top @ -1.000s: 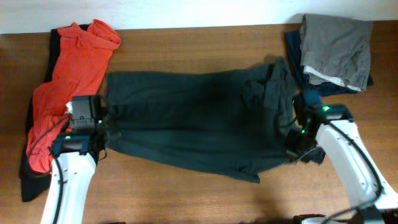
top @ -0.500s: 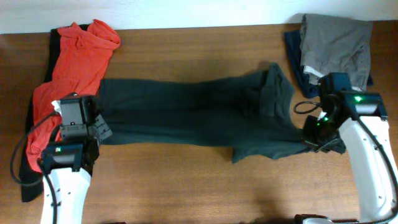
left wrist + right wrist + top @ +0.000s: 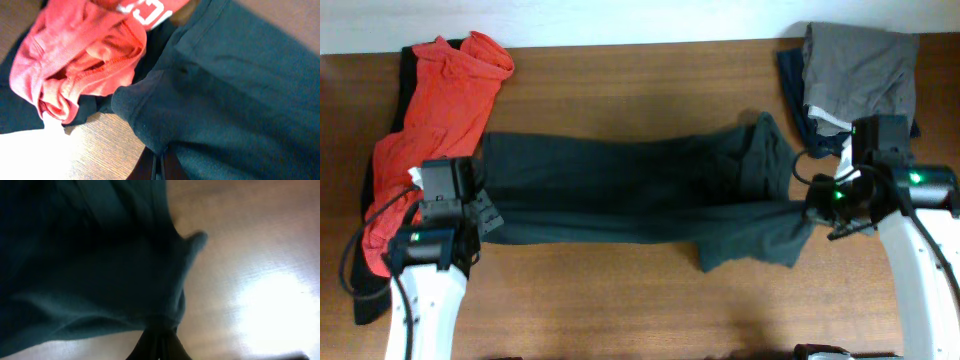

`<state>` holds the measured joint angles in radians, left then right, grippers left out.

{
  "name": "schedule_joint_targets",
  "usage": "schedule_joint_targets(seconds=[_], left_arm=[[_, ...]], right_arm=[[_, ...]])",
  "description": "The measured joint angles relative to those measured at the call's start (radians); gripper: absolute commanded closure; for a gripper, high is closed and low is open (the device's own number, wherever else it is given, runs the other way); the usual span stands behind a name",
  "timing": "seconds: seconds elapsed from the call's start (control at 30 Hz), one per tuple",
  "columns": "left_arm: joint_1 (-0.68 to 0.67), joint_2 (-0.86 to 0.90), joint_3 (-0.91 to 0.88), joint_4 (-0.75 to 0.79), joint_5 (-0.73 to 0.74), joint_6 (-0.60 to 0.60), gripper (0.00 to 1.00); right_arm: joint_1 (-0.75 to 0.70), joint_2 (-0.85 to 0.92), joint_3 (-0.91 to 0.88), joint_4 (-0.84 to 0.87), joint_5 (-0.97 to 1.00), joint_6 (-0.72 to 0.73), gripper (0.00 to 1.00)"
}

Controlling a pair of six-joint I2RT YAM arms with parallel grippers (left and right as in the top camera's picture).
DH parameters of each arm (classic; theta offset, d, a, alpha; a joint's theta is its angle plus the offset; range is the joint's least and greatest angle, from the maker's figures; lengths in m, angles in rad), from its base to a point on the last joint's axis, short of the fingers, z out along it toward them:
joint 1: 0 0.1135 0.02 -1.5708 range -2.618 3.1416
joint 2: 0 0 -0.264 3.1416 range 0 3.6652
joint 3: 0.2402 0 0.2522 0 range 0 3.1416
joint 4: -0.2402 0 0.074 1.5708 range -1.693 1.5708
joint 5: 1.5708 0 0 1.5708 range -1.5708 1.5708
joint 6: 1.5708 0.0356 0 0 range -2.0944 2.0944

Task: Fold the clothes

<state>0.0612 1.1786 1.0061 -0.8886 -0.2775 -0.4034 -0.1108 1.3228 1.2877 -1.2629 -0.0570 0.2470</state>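
A dark-charcoal T-shirt (image 3: 630, 190) is stretched in a long band across the table between my two grippers. My left gripper (image 3: 490, 215) is shut on its left edge; in the left wrist view the cloth (image 3: 235, 95) bunches into the closed jaws (image 3: 159, 167). My right gripper (image 3: 812, 210) is shut on its right edge, with the cloth (image 3: 90, 265) gathered into the jaws (image 3: 159, 340). No white letters show on it. A red-orange shirt (image 3: 435, 130) with white lettering (image 3: 150, 10) lies crumpled at the far left, beside my left gripper.
A folded grey piece (image 3: 860, 70) lies on a navy piece (image 3: 790, 80) at the back right, close to my right arm. A black cloth (image 3: 365, 285) lies under the red-orange shirt along the left edge. Bare wood (image 3: 620, 300) lies in front of the T-shirt.
Both grippers have moved apart, the right one further right, pulling the T-shirt from a slack, wide sheet into a taut, narrower band. The right-hand bunch has been drawn out.
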Motion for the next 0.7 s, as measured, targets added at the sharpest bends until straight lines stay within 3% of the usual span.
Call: schedule_joint_targets(seconds=[0.4,0.53,0.7], left_arm=[[0.0,0.312,0.0,0.247,-0.018,0.0,0.99],[0.0,0.365,0.0,0.264,-0.019,0.0,0.99],[0.0,0.373,0.0,0.267,-0.023,0.0,0.99]], right_arm=[[0.0,0.293,0.002,0.272,-0.031,-0.023,0.96],[-0.001,0.361,0.002,0.272,-0.037,-0.024,0.51],[-0.002,0.384,0.004,0.229,-0.04,-0.035,0.5]])
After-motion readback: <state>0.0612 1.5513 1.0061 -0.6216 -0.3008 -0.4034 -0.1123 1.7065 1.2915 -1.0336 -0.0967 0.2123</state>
